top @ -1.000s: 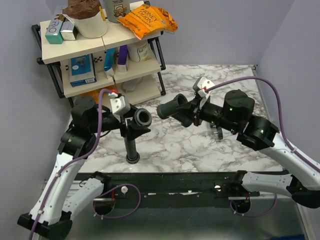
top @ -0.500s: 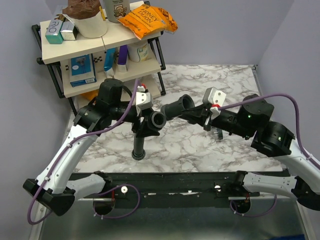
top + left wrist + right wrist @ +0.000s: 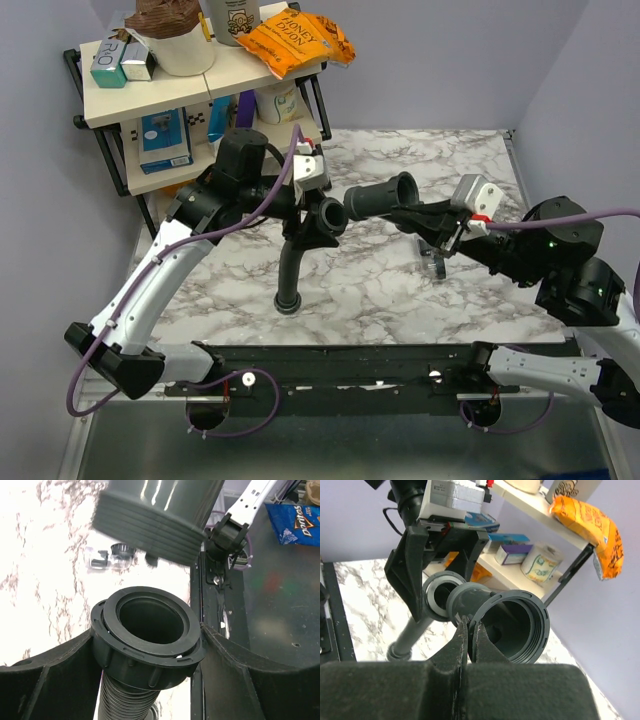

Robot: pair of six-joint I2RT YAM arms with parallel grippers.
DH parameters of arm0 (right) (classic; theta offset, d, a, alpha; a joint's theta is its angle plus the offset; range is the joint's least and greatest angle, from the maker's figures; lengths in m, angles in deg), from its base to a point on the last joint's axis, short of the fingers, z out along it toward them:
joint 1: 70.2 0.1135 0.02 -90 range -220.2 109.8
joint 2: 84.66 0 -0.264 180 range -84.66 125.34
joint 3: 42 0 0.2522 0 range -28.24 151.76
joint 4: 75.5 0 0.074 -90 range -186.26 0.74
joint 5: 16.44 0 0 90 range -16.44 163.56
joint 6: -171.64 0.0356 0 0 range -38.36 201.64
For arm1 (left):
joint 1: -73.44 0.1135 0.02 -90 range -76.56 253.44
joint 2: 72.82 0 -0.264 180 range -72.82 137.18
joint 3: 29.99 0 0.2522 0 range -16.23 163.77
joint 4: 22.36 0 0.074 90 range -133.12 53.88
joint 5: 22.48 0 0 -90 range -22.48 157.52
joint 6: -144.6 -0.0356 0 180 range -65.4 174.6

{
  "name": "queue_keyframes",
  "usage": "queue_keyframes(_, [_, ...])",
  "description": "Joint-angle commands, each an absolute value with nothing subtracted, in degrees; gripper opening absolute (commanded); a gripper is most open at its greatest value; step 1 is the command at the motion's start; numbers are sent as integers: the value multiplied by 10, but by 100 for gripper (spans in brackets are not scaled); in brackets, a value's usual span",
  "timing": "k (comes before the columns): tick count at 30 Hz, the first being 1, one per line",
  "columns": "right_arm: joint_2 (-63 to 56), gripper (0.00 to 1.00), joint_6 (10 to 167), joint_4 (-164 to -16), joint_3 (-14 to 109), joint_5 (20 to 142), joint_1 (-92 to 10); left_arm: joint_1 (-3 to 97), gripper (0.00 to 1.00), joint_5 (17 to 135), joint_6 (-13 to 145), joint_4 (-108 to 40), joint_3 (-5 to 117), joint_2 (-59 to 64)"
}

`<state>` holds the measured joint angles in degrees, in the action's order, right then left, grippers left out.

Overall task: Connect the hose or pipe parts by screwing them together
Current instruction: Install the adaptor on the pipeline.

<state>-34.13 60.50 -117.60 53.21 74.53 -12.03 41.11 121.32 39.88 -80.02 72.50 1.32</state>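
My left gripper [image 3: 325, 218] [image 3: 147, 645] is shut on the collar of the black ribbed hose [image 3: 290, 262] [image 3: 150, 630]. The collar's open mouth faces right and the hose hangs down to the table. My right gripper [image 3: 407, 207] [image 3: 470, 627] is shut on the rim of the dark grey pipe fitting's [image 3: 380, 197] [image 3: 515, 625] wide threaded mouth. It holds the fitting in the air, its ribbed narrower end [image 3: 155, 520] just in front of the hose collar [image 3: 439, 597], with a small gap. A small black ring nut [image 3: 121, 551] lies on the table.
A shelf rack [image 3: 110, 95] with boxes, tubes and an orange snack bag [image 3: 295, 40] stands at the back left, close behind my left arm. A small clear-and-black part [image 3: 437, 262] lies on the marble table under my right arm. A blue chip bag [image 3: 292, 522] lies beyond the table.
My left arm has carried the hose to the right. My right arm has drawn back rightward and turned the fitting, so its narrow end now points at the hose collar.
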Motion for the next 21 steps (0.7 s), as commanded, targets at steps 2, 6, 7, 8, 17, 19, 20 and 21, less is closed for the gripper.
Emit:
queue_keyframes(2, [-318,1,609,-1155,562,797,-117,379,0,1188,392,-805,746,-1])
queue_keyframes(6, [-311,1,627,-1169,562,825,-116,360,0,1173,375,-817,750,-5])
queue_keyframes(7, [-312,1,633,-1172,560,837,-116,355,0,1168,375,-816,752,-4])
queue_keyframes(8, [-315,1,635,-1179,559,843,-115,353,0,1158,377,-812,752,-5])
queue_keyframes(17, [-328,1,649,-1214,558,839,-101,353,0,1087,422,-726,738,-12])
queue_keyframes(19, [-329,1,645,-1218,555,831,-101,353,0,1093,427,-718,735,-16])
queue_keyframes(20, [-329,1,643,-1220,553,825,-100,353,0,1098,428,-720,737,-15])
queue_keyframes(21, [-329,1,642,-1220,546,820,-101,351,0,1102,430,-723,740,-13])
